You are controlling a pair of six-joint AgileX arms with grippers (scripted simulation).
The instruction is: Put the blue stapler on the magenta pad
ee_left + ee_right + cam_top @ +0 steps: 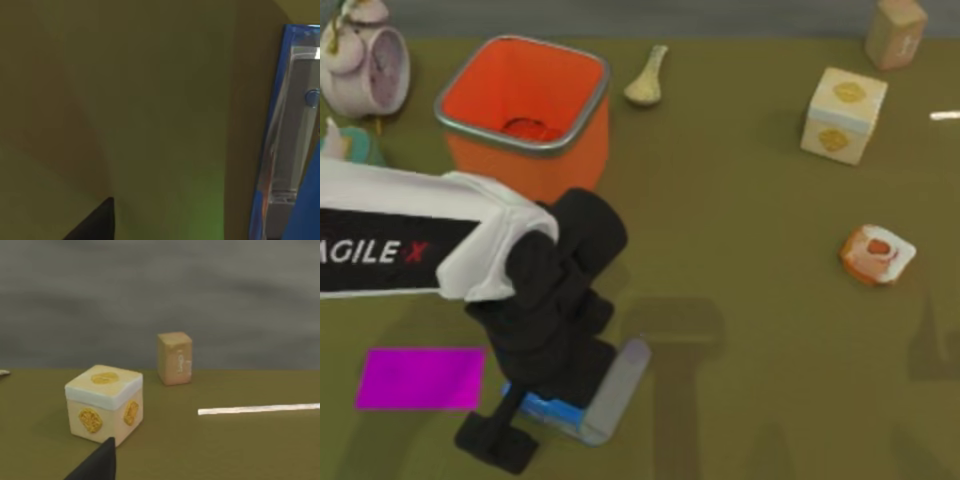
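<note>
The blue stapler lies on the table near the front edge, its silvery metal part angled up to the right. My left gripper hangs right over it, open, and its body hides most of the stapler. In the left wrist view the stapler fills one edge and one dark fingertip stands apart from it over bare table. The magenta pad lies flat just left of the gripper with nothing on it. My right arm is out of the top view; one fingertip shows in its wrist view.
An orange bin stands behind the left arm, with a pale alarm clock at the back left. A cream cube, a tan block and a small orange-white item are on the right.
</note>
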